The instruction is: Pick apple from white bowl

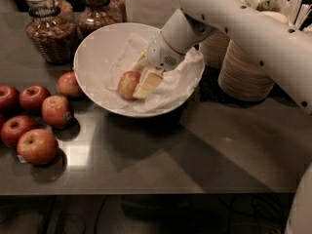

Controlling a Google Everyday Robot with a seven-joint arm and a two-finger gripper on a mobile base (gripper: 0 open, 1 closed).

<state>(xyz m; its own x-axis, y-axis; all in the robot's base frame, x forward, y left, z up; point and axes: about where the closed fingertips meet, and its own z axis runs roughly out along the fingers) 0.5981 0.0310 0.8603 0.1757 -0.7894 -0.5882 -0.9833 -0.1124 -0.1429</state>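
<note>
The apple (127, 84), red with pale yellow patches, lies on crumpled white paper inside the large white bowl (92, 57) at the middle of the table. My gripper (139, 78) reaches down into the bowl from the right. It is closed, with one cream finger (147, 84) against the apple's right side and the other just behind the apple. The apple rests on the paper and is not lifted.
Several darker red apples (36, 145) lie on the dark table left of the bowl, one (68, 84) close to its rim. Two glass jars (48, 28) stand behind. Stacked tan paper bowls (246, 74) stand at the right, partly behind my arm.
</note>
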